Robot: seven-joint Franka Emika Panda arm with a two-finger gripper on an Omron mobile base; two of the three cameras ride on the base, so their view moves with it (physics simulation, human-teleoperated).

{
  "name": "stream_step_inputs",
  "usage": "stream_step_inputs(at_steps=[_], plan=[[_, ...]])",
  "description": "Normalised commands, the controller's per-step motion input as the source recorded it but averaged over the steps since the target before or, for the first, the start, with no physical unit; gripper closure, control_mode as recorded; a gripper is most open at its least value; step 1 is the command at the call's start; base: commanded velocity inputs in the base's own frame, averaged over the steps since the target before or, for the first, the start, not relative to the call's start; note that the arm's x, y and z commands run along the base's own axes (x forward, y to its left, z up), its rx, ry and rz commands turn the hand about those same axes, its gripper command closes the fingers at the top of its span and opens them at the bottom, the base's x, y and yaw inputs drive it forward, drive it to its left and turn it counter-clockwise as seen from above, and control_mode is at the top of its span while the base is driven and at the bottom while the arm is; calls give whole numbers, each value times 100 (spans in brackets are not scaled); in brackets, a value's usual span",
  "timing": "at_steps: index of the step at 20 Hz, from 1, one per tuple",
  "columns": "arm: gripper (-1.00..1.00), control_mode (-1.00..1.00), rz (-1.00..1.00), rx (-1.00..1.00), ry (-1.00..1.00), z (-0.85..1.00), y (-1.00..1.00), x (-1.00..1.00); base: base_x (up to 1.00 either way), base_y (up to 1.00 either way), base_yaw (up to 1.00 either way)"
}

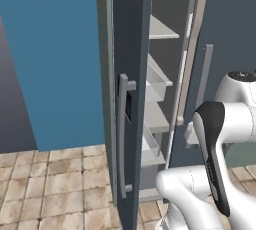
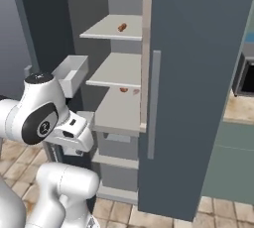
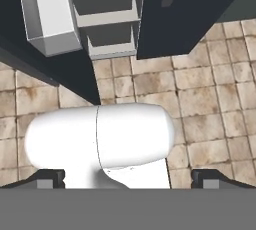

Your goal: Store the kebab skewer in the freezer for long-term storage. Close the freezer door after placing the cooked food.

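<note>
The freezer stands open, its light grey shelves bare to view. Small reddish-brown chunks, apparently the kebab skewer, lie on a middle shelf, partly hidden by the shelf above. Another small reddish-brown piece rests on the top shelf. The freezer door is swung wide open, edge-on in the left base view, with its long bar handle and black display. Its whitish inner bin juts out just above my hand. My gripper is open and holds nothing; it hangs in front of the shelves, pointing down at the floor.
The neighbouring dark grey door with its own bar handle is closed on the right. A microwave sits over a counter at the far right. Tiled floor and a blue wall lie left of the open door.
</note>
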Motion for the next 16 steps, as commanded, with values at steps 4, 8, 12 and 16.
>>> stream_step_inputs(at_steps=[4,8,12,16], plan=[[-100,100,0,0,0,0,0,0,-6,0,12],[-100,100,0,0,0,0,0,0,-19,0,6],[-100,100,0,0,0,0,0,0,-25,1,4],[-100,100,0,0,0,0,0,0,-24,0,3]])
